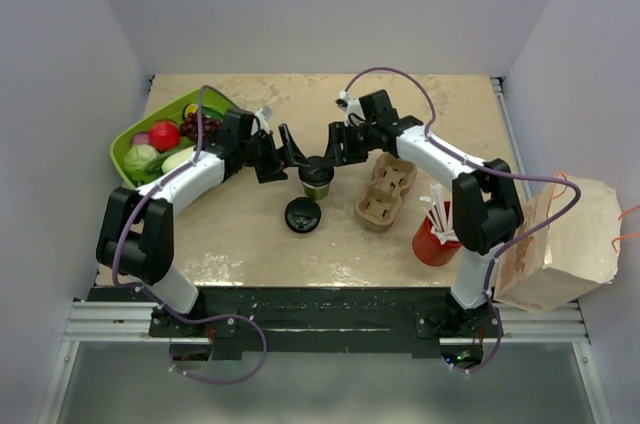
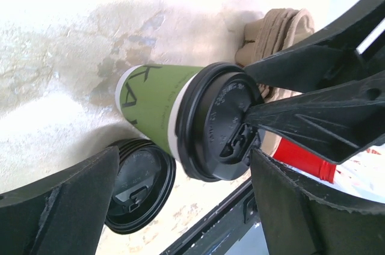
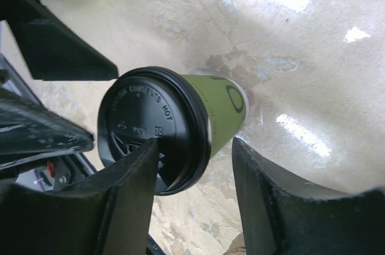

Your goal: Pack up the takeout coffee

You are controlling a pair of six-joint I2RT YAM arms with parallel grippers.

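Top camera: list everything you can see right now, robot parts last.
coffee: 1, green cup with black lid, upright, table centre
loose lids: a stack, black, just near side of coffee
carriers: a stack, brown pulp, right of coffee
red cup: 1, red, holds white straws, near right
tray: 1, green, far left, holds mixed produce
bag: 1, brown paper, right edge
table: 1, beige
left arm, right arm: 2, white and black, reaching to centre
left end effector, right end effector: 2, black, open, flanking coffee
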